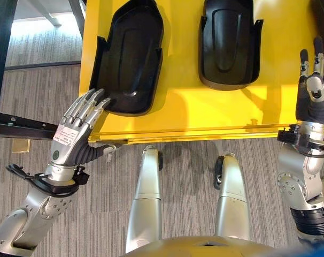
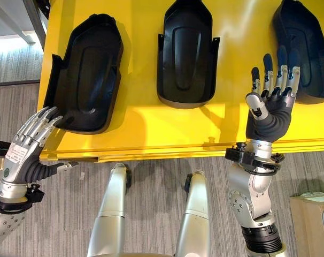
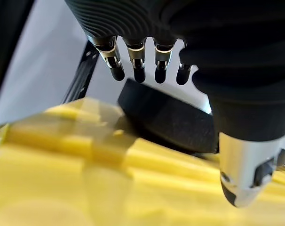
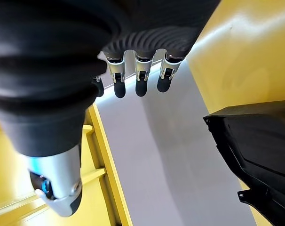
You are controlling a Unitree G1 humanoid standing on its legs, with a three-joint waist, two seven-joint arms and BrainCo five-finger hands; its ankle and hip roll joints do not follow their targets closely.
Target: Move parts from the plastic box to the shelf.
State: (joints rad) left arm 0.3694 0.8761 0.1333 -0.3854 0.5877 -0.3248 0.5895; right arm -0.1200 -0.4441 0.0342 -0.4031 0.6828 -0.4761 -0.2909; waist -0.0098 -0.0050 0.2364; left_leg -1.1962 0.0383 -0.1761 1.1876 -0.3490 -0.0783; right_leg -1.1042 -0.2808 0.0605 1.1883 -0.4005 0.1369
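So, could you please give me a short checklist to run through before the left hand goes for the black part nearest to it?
1. Left hand open and free: ok; its fingers are straight and hold nothing.
2. Left hand close to the near-left black part: ok; its fingertips sit by that part's near corner, but contact cannot be told.
3. Right hand out of the way: ok; it is open and upright over the yellow surface, holding nothing.
4. Neighbouring parts clear: ok; the middle black part lies apart from the target.
5. Destination shelf located: cannot tell.
6. Third black part near the right hand's fingers: apart, ok.
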